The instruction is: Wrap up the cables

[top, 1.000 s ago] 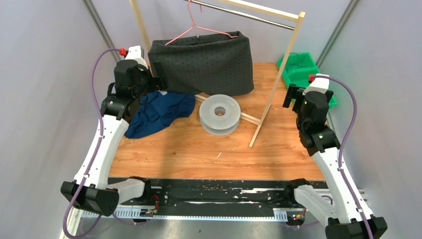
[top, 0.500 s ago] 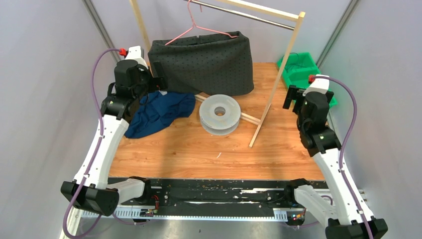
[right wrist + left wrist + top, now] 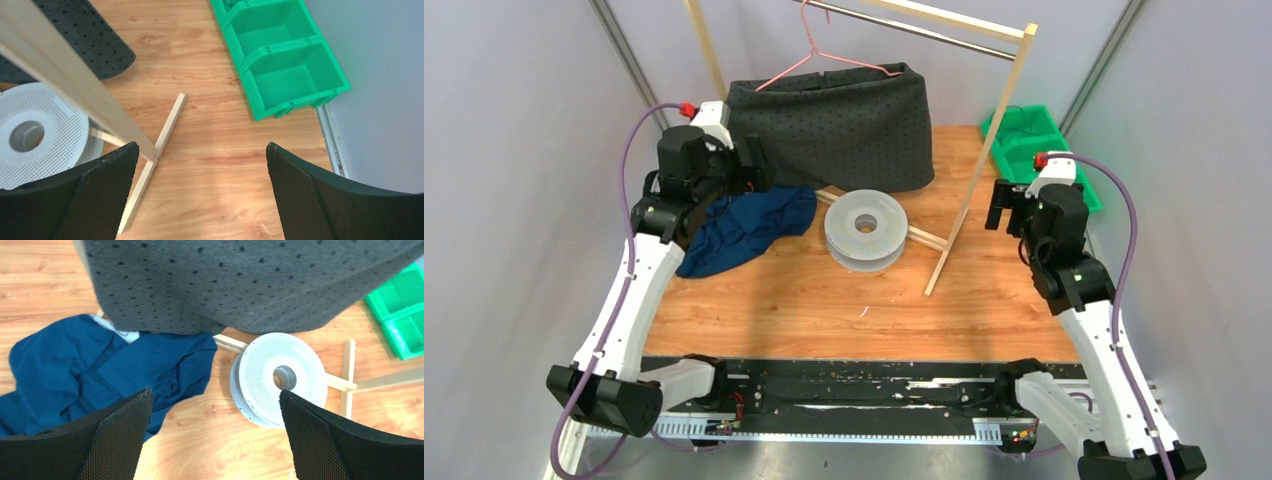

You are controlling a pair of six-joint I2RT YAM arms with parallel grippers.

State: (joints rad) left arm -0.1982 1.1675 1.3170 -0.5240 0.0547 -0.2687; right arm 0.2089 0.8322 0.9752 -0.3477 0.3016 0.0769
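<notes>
While our left gripper [image 3: 215, 391] and right gripper [image 3: 202, 145] hang wide open and empty, we'd send the right to the cables [image 3: 1022, 120] in the green bin [image 3: 1012, 152], pinching one loose end cleanly.

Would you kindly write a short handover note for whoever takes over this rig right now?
Left gripper: open, empty, raised near the dark blue cloth.
Right gripper: open, empty, raised beside the green plastic bin.
Thin black cables: apparently in the bin's far compartment, not held by either arm.
Grey-white plastic spool: lying flat mid-table, no cable visible on it.
Done: nothing yet.
Left: fetch the cables and wind them up.
</notes>
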